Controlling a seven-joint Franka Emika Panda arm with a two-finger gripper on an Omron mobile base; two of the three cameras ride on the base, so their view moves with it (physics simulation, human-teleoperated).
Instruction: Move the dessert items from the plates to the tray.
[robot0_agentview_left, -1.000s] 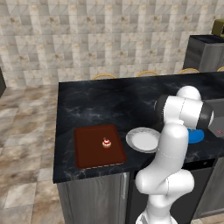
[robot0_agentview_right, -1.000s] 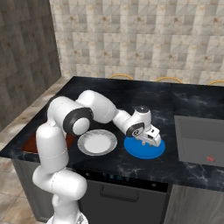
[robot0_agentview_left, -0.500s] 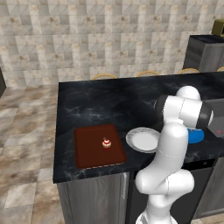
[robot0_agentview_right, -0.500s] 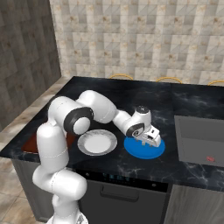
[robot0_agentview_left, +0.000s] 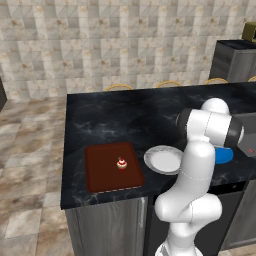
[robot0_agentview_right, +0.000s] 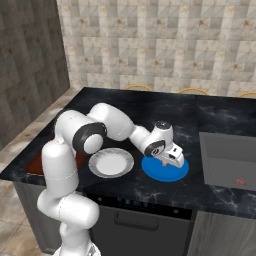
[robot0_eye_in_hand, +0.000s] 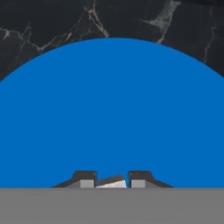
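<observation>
Reaching low over the blue plate (robot0_agentview_right: 165, 170), the arm (robot0_agentview_right: 120, 127) held its tool (robot0_eye_in_hand: 112, 180) just above the plate's face, the two dark fingertips (robot0_eye_in_hand: 85, 178) drawn in against a small pale block (robot0_eye_in_hand: 112, 182) wedged between them. In the hand view the block showed as a light sliver between the tips, and the tool was closed on it; whether it was lifted off the plate could not be told. The blue plate lay on the dark marble surface (robot0_agentview_left: 125, 110), to the right of the grey-white plate (robot0_agentview_right: 111, 163) and apart from it. In the left base view the arm's white body covered most of the blue plate, leaving a blue edge at its right. The grey-white plate sat bare just beside the reddish-brown tray (robot0_agentview_left: 102, 175), which lay at the surface's left front corner. The cupcake (robot0_agentview_left: 121, 163), red with white frosting, stood upright on the tray, toward its right side. A sink (robot0_agentview_right: 227, 160) was sunk into the surface to the right of the blue plate.
</observation>
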